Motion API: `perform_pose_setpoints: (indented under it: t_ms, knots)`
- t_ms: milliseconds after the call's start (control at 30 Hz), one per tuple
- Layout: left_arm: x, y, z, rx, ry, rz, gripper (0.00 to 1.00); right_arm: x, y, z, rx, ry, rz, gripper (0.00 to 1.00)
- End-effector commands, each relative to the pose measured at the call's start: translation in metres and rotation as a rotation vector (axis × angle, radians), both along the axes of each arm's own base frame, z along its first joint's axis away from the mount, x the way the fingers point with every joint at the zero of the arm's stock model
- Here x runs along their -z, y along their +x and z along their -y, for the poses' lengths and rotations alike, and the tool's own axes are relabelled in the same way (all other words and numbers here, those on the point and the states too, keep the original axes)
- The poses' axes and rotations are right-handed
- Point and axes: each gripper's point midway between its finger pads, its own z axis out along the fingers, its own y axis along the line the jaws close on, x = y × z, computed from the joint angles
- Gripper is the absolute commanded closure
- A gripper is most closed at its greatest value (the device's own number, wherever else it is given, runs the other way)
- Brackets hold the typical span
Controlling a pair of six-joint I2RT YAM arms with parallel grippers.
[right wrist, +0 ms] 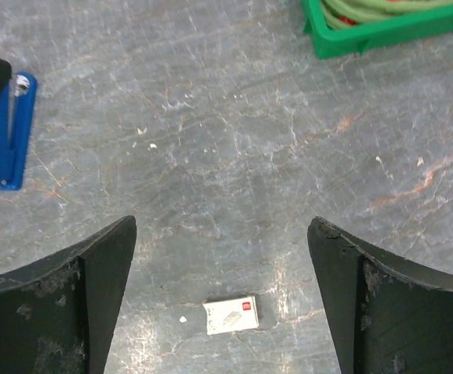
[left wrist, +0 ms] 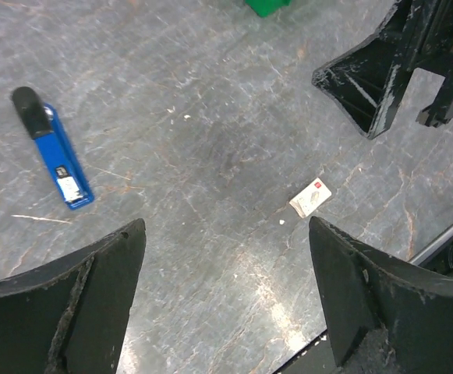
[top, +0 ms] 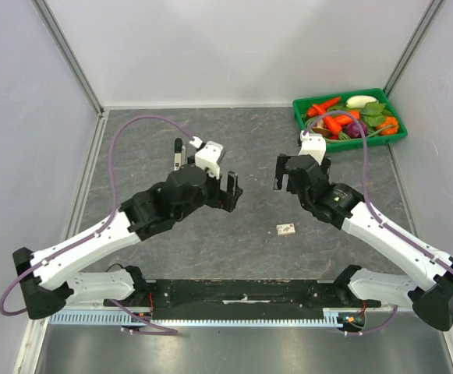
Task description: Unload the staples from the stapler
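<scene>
- My left pincer (left wrist: 224,234) is released: the jaws stand wide apart over bare tabletop (left wrist: 210,117) and there is nothing between them.
- My right pincer (right wrist: 222,226) is released too, jaws wide and empty. It faces the left one over the middle of the tabletop.
- The blue stapler (left wrist: 54,156) lies flat on the tabletop, off to the left of both pincers and well apart from them. Neither one touches it. I can find it in the overhead view, just beyond my left wrist.
- From my wrists the stapler looks shut. I cannot tell whether its magazine is loaded.
- A small white box (top: 286,229) lies toward the near edge, between my arms and closer to the right one.
- A green tray (top: 349,117) of vegetables sits in the far right corner and has no part in this job.
- I see no strip of staples lying out anywhere, so I judge the unloading not yet done. Left to do: reach the stapler, steady it, open it and get the staples out.
</scene>
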Motion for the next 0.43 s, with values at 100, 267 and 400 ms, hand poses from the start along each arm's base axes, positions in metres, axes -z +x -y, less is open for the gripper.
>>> perform_pose_setpoints:
  t_ms: [100,267,400]
  knots:
    - [-0.025,-0.003,-0.044,-0.075,0.012,0.110,0.08,-0.059,0.010,-0.004,-0.040,0.016,0.130,0.02]
    - [-0.037,-0.007,-0.055,-0.078,-0.004,0.151,0.07,-0.063,0.009,-0.010,-0.104,0.013,0.141,0.02]
    - [-0.034,-0.006,-0.057,-0.070,0.026,0.163,0.06,-0.055,0.017,-0.009,-0.043,-0.005,0.115,0.02]
